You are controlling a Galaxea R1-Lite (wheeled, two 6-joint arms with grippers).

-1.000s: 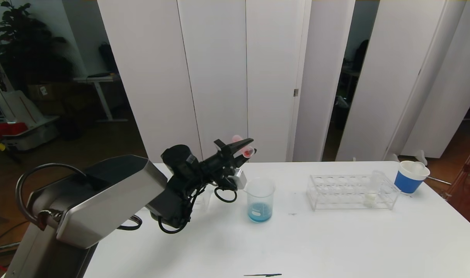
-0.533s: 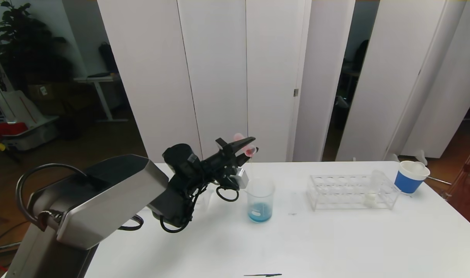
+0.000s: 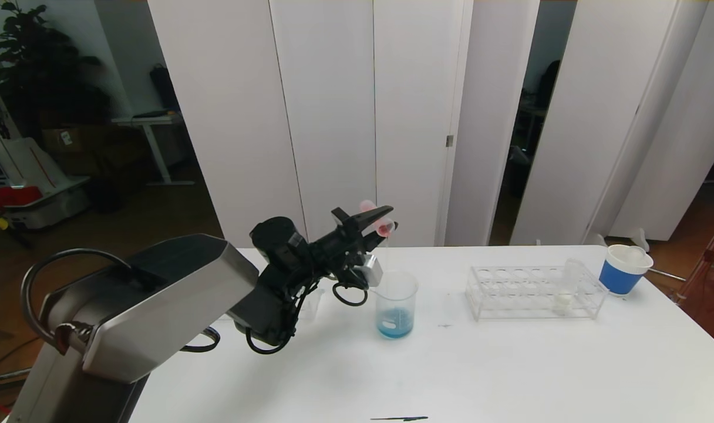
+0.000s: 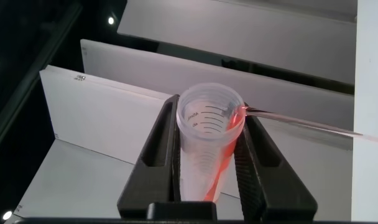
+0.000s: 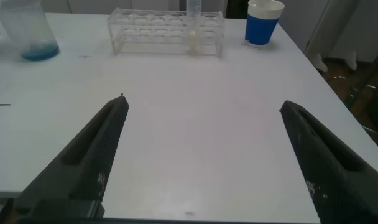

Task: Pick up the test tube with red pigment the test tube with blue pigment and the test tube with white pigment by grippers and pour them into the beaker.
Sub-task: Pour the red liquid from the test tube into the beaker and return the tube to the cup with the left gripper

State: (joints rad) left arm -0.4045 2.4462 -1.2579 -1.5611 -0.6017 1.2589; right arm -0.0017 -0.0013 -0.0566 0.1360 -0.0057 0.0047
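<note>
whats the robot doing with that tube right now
The left gripper holds the test tube with red pigment tipped above the beaker, and a thin red stream runs from its mouth. The beaker already holds blue liquid. The test tube with white pigment waits in the rack. The right gripper hangs open over the table.

Counted on the white counter: one clear glass beaker, two clear plastic tube racks, one blue-and-white paper cup.
</note>
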